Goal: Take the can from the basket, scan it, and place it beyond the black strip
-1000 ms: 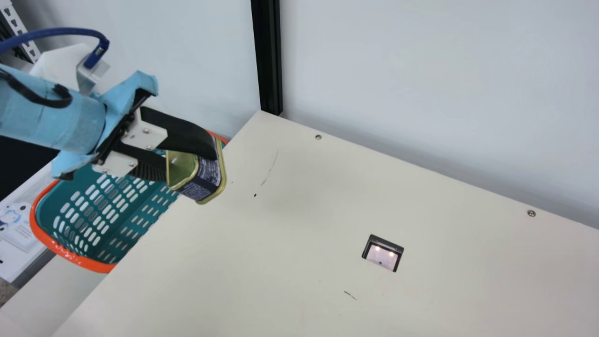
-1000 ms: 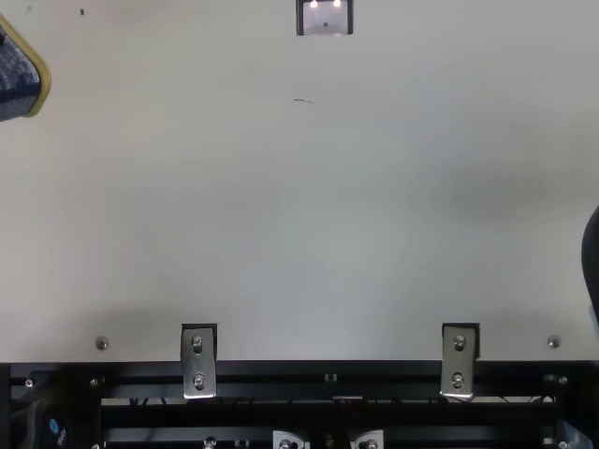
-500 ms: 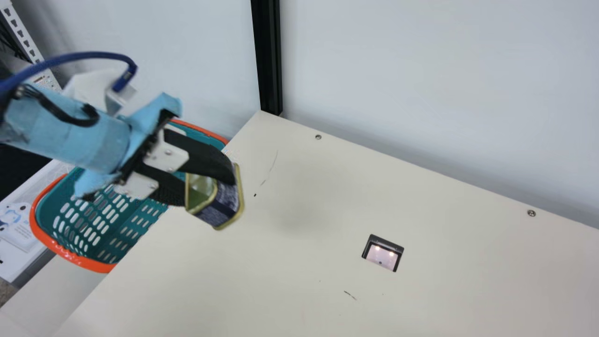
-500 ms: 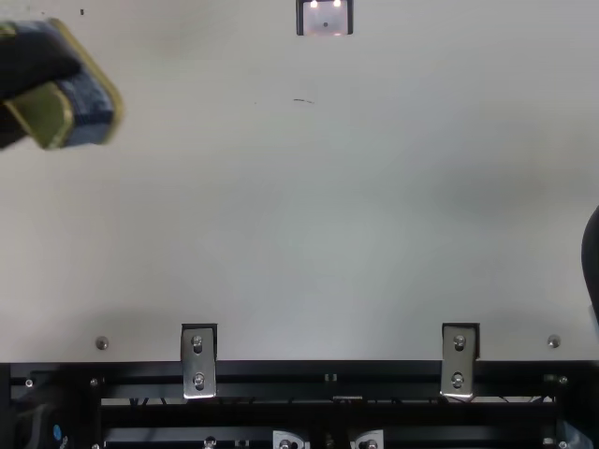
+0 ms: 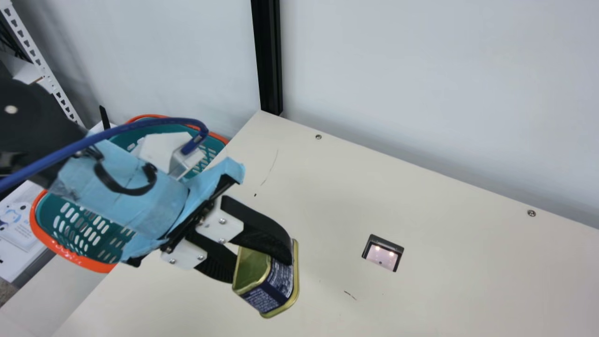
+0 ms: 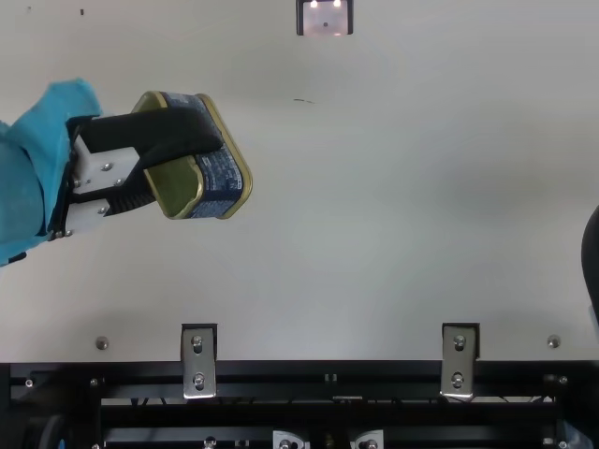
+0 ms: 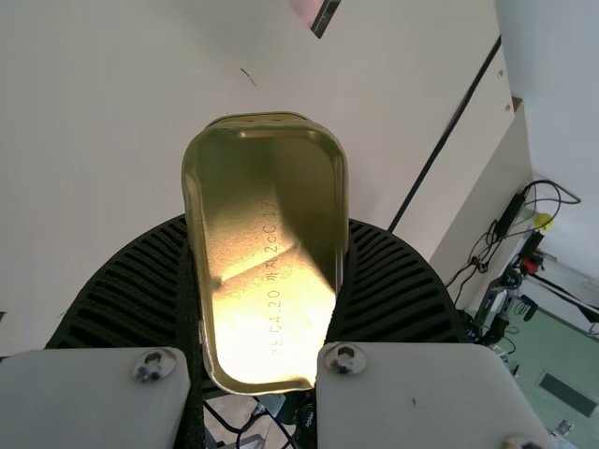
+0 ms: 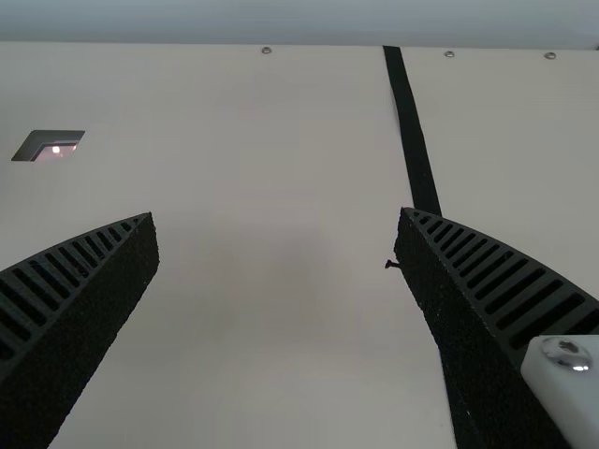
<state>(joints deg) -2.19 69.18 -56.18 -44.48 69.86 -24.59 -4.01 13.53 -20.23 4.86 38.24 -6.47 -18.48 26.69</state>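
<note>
In the main view my left gripper point(image 5: 259, 260) is shut on the can point(image 5: 269, 285), a rounded rectangular tin with gold rims and a dark blue label, held tilted above the table. The top view shows the can point(image 6: 220, 173) left of the scanner window point(image 6: 325, 17). In the left wrist view the can's gold end point(image 7: 267, 253) is between the ribbed fingers of my left gripper point(image 7: 269, 281). My right gripper point(image 8: 276, 220) stands open over the table in the right wrist view, with the black strip point(image 8: 412, 131) toward its right finger.
The green basket with orange rim point(image 5: 75, 255) stands beside the table's left edge, partly behind my left arm. A black post point(image 5: 269, 61) rises at the table's back corner, against the pale wall. The scanner window point(image 5: 383, 253) is set into the tabletop.
My left arm has carried the can away from the basket, over the table toward the right and the near side. The left gripper has stayed shut on it.
</note>
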